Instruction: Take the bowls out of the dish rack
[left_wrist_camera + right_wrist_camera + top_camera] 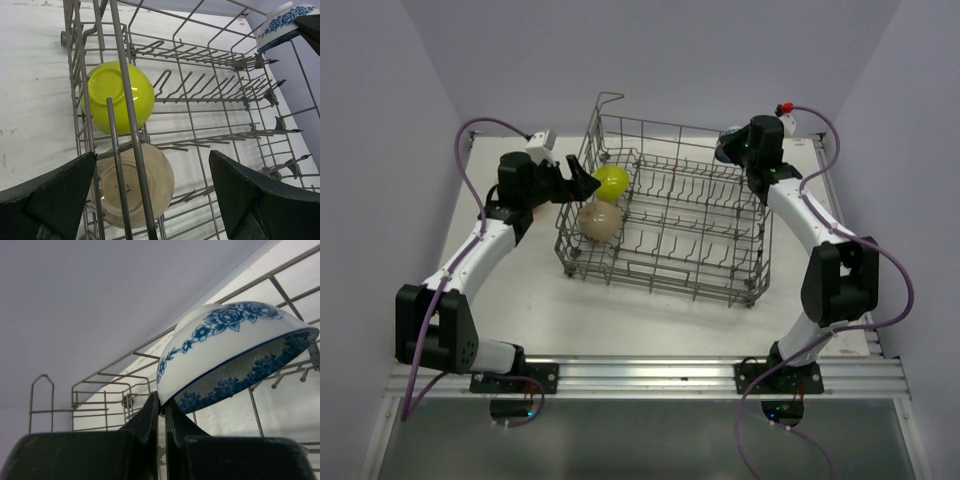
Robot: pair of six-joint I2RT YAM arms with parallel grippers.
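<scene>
The grey wire dish rack (670, 220) stands mid-table. A lime-yellow bowl (612, 182) and a beige bowl (600, 222) sit on edge at its left end. In the left wrist view the lime-yellow bowl (120, 95) and the beige bowl (135, 182) show behind the rack's wires (210, 100). My left gripper (582, 178) is open just outside the rack's left wall, facing these bowls. My right gripper (732, 145) is shut on the rim of a white bowl with blue pattern (225, 350), held above the rack's far right corner. Another bowl is partly in view on the table left of the rack, behind my left gripper.
The rack's raised wire loop (605, 100) stands at its far left corner. The white table (520, 300) is walled at the back and sides. A metal rail (650, 375) runs along the near edge by the arm bases.
</scene>
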